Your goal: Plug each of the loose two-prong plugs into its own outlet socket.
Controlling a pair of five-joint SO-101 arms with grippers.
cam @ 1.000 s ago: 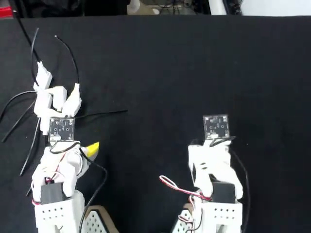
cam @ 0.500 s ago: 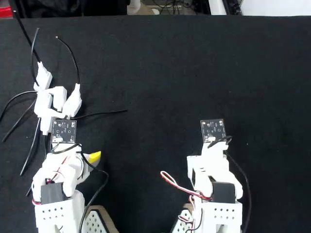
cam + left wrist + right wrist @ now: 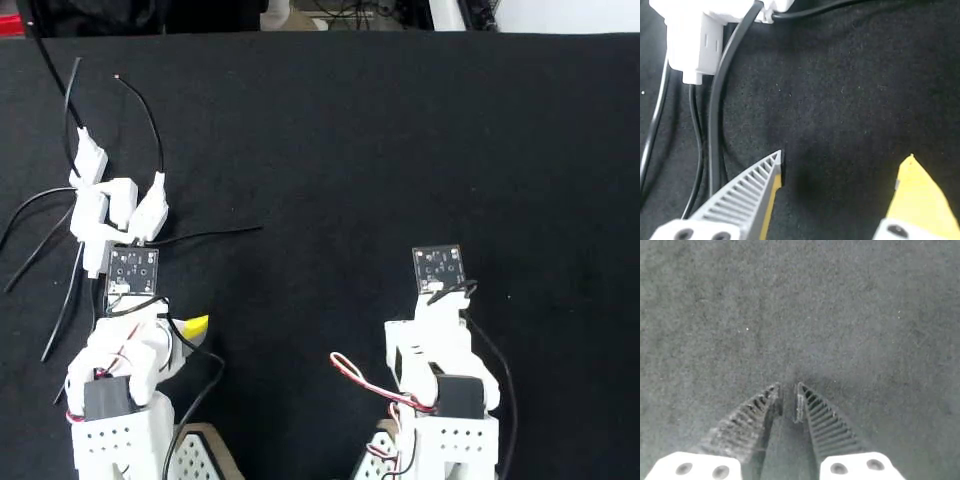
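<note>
Jaws released on my left near the white plug (image 3: 692, 42), clenched empty on my right; I'd stay still next

Left gripper (image 3: 845, 159) pulls back toward its base, away from white outlet block (image 3: 692, 40); yellow finger (image 3: 196, 323) ends nearer base. Right gripper (image 3: 788, 390) retreats likewise. Last half second: seemingly no further motion.
</note>
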